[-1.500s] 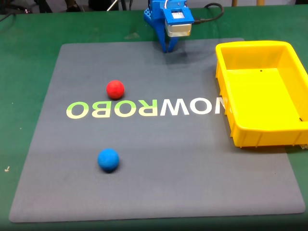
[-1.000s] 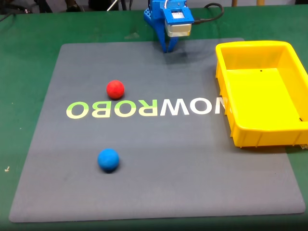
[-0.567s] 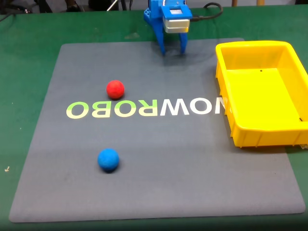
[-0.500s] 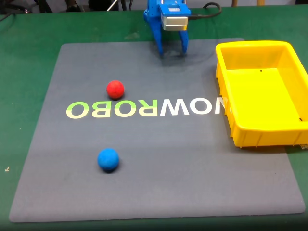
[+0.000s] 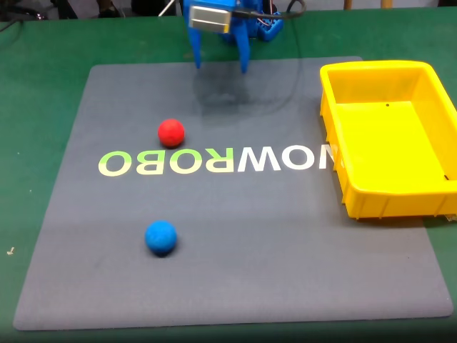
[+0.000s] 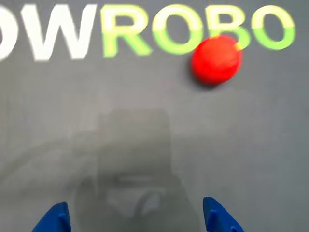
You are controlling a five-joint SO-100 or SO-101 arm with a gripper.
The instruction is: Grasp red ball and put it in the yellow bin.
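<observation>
The red ball (image 5: pixel 171 133) rests on the grey mat just above the "ROBO" lettering; the wrist view has the red ball (image 6: pixel 216 60) at upper right, over the green letters. The yellow bin (image 5: pixel 428 193) stands at the mat's right side with nothing in it. My blue gripper (image 5: pixel 221 68) hangs open above the mat's far edge, well behind the ball and a little to its right. In the wrist view its two blue fingertips (image 6: pixel 219 220) poke up from the bottom edge, wide apart, with bare mat between them at my gripper (image 6: pixel 136 220).
A blue ball (image 5: pixel 161 237) lies on the mat nearer the camera, below the red one. The grey mat (image 5: pixel 235 257) sits on a green table (image 5: pixel 43 86). A black cable (image 5: pixel 293 10) runs in front of the arm.
The gripper went from shut to open, rose and swung left in the fixed view, toward the red ball's side. Balls and bin have not moved.
</observation>
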